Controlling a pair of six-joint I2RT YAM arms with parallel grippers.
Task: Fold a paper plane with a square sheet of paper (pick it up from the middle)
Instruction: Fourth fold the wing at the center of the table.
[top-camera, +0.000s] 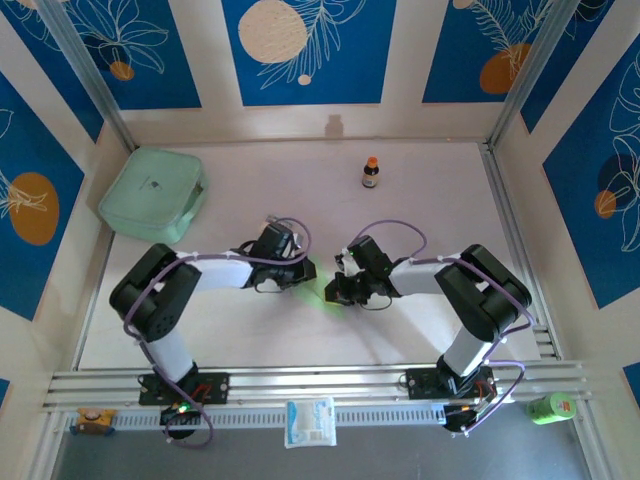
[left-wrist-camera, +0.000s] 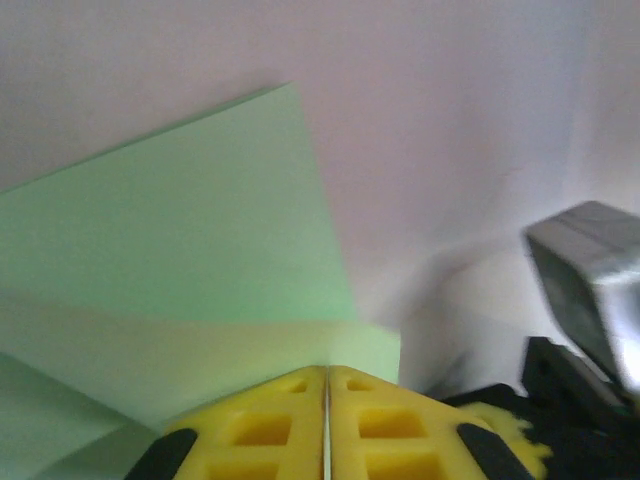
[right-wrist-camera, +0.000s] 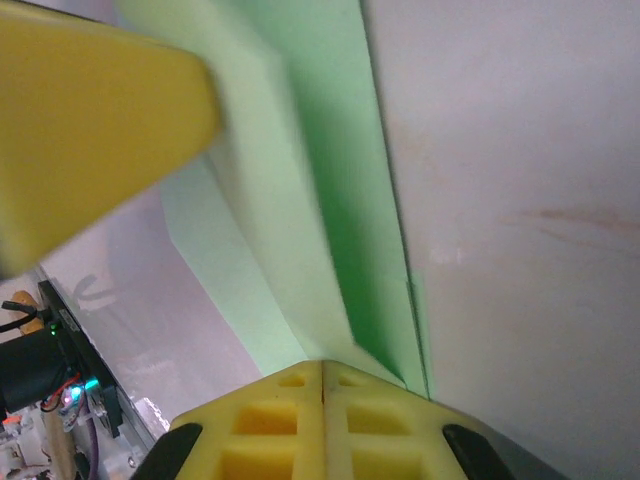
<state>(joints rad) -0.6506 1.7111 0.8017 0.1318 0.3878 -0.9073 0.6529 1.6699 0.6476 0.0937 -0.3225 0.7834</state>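
Observation:
The square sheet of paper (top-camera: 322, 296) is pale lime green and lies folded into overlapping layers between the two grippers at the table's middle. In the left wrist view the paper (left-wrist-camera: 180, 240) spreads out from my left gripper (left-wrist-camera: 326, 372), whose yellow fingers are closing on its near edge. In the right wrist view the paper (right-wrist-camera: 300, 200) runs away as a long creased strip from my right gripper (right-wrist-camera: 322, 366), shut on it. A yellow finger of the left gripper (right-wrist-camera: 90, 140) shows at the upper left there. From above, left gripper (top-camera: 308, 272) and right gripper (top-camera: 336, 290) nearly meet.
A mint-green plastic box (top-camera: 152, 193) sits at the back left. A small brown bottle with an orange cap (top-camera: 371, 172) stands at the back centre. A white packet (top-camera: 309, 421) lies on the front rail, with a green can (top-camera: 550, 407) at the front right.

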